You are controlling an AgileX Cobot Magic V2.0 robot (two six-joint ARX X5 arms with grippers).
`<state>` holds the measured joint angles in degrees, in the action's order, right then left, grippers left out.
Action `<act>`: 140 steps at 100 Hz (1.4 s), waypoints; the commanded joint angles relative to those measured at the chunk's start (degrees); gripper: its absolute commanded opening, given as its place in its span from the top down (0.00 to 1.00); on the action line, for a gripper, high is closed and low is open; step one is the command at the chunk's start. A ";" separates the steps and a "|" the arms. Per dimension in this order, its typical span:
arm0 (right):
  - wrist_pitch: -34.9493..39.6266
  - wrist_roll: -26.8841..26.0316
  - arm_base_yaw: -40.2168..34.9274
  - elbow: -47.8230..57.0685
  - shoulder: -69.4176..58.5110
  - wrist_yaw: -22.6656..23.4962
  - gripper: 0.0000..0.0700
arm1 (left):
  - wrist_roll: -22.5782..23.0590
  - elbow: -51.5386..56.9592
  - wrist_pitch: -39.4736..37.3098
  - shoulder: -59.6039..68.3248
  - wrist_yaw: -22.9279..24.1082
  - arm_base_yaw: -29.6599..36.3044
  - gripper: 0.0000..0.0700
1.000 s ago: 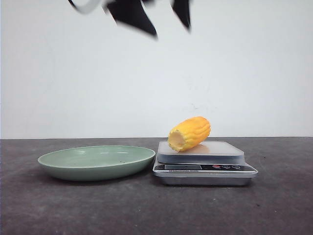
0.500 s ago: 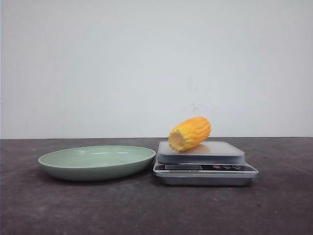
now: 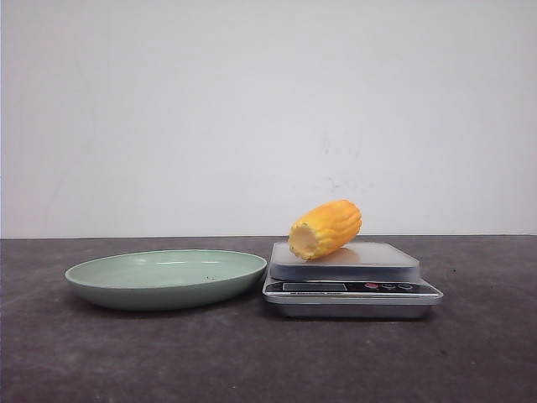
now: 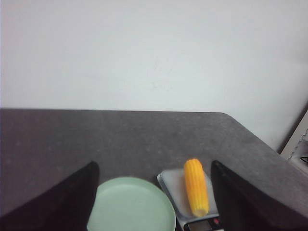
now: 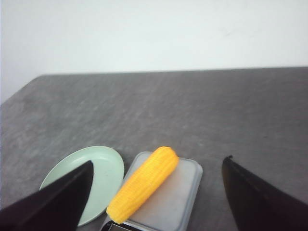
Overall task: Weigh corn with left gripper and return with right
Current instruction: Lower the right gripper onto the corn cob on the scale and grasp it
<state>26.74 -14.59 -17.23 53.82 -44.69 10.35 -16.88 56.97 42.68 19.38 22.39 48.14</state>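
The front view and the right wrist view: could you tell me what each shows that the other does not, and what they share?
Only the front view shows the scale's front panel with its display strip and buttons, and the corn's pale cut end; no gripper appears there. Only the right wrist view shows the right gripper, its dark fingers spread wide apart and holding nothing, and the corn's whole length from above. Both show the corn lying on the scale and the green plate holding nothing beside it, on the dark table.
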 commanded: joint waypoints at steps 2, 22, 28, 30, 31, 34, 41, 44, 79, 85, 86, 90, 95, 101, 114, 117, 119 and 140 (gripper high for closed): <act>-0.96 -1.53 -3.34 2.67 -6.36 -2.73 0.14 | -2.25 -0.31 0.02 -0.20 0.28 0.57 0.38; -1.95 -2.05 -11.50 8.52 -22.38 -10.23 0.09 | -2.25 -0.79 1.07 -0.13 0.28 0.57 0.38; -2.95 -2.51 -13.09 9.75 -26.77 -12.09 0.09 | -2.25 -0.79 1.27 -0.13 0.28 0.57 0.38; -3.43 -2.78 -13.49 10.10 -28.11 -12.46 0.09 | -2.25 -0.79 1.31 -0.13 0.28 0.57 0.38; -3.69 -2.89 -13.66 10.23 -28.74 -12.57 0.09 | -2.23 -0.79 1.33 -0.13 0.28 0.57 0.38; -4.42 -3.13 -14.12 10.62 -30.58 -12.94 0.09 | -2.25 -0.79 1.44 -0.13 0.28 0.57 0.38; -5.92 -4.37 -15.12 11.30 -34.75 -14.05 0.09 | -2.27 -0.79 1.88 -0.13 0.26 0.57 0.38; -6.40 -4.83 -15.47 11.54 -36.48 -14.27 0.09 | -2.36 -0.79 2.19 -0.13 0.26 0.57 0.38; -8.13 -8.17 -16.57 11.76 -50.47 -16.46 0.09 | -3.26 -0.81 5.79 -0.13 0.35 0.57 0.38; -8.37 -8.63 -16.61 11.76 -51.98 -16.44 0.09 | -3.30 -0.81 5.81 -0.13 0.35 0.57 0.38; -8.44 -8.74 -16.63 11.76 -52.22 -16.44 0.09 | -3.30 -0.81 5.81 -0.13 0.35 0.57 0.38; -8.61 -9.05 -16.74 11.76 -53.07 -16.44 0.09 | -3.28 -0.81 5.81 -0.13 0.35 0.57 0.38; -8.79 -9.46 -16.87 11.76 -53.88 -16.37 0.09 | -3.28 -0.81 5.84 -0.13 0.35 0.57 0.38; -8.72 -9.51 -17.14 11.76 -54.55 -16.44 0.10 | -3.26 -0.81 5.84 -0.13 0.35 0.57 0.38; -8.52 -9.75 -17.59 11.76 -55.08 -16.81 0.24 | -3.08 -0.81 5.92 -0.13 0.66 0.57 0.38; -8.55 -9.90 -17.75 11.76 -55.08 -16.92 0.30 | -3.08 -0.81 5.97 -0.13 0.85 0.57 0.38; -8.59 -9.90 -17.90 11.76 -55.08 -16.98 0.34 | -3.08 -0.81 5.99 -0.13 1.05 0.57 0.38; -8.66 -9.35 -18.08 11.76 -55.06 -17.88 1.00 | -3.08 -0.81 6.23 -0.13 1.81 0.57 0.38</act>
<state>18.52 -23.86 -34.83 64.36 -98.78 -7.33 -20.14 55.70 49.15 18.98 23.86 48.14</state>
